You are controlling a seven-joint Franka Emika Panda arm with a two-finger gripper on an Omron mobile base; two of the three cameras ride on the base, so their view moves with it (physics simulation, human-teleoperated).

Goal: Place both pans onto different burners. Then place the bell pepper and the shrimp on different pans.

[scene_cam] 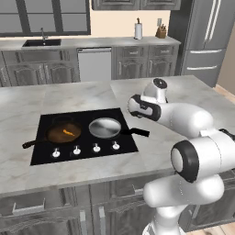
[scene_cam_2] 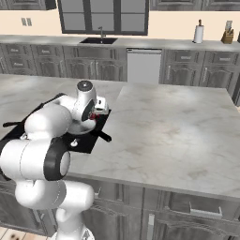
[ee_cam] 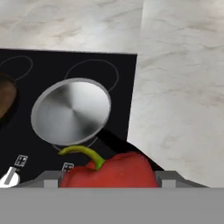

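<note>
Red bell pepper point(ee_cam: 111, 170) w/ green stem held between fingers point(ee_cam: 166, 178) of tool point(ee_cam: 107, 181), raised above cooktop point(scene_cam: 43, 153) front-right edge. Steel pan point(scene_cam: 105, 127) seen on right front burner, black handle toward table point(scene_cam: 69, 94) on right. Cast-iron skillet point(scene_cam: 57, 134) on left burner, orange shrimp point(scene_cam: 68, 132) inside

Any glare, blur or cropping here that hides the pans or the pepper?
Left base view: even, soft light, steel pan bright but readable, shrimp small yet visible in the skillet. Right base view: the arm covers most of the cooktop. Hand view: sharp; pepper cut off at the bottom, brushed sheen on the steel pan.
</note>
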